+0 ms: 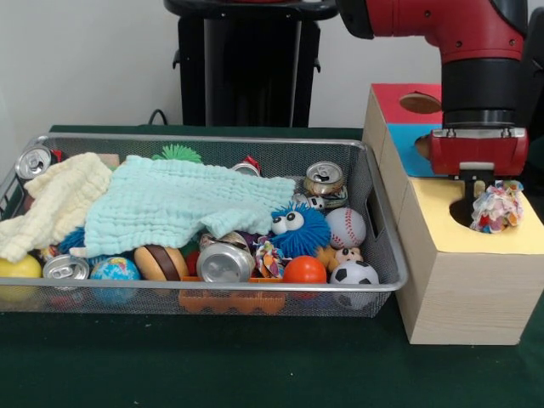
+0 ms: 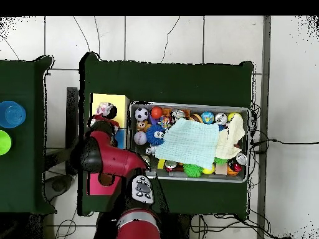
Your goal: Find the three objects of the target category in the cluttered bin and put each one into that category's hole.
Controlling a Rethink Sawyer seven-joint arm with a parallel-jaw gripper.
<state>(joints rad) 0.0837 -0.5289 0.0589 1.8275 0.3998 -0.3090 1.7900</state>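
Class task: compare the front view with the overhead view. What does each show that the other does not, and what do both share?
Both views show the gripper with a confetti-patterned wad at the yellow-surround hole.

Only the overhead view shows a second green table with a blue cup, and the tiled floor.

Both show the bin, its mint cloth, fuzzy blue ball and the red arm.
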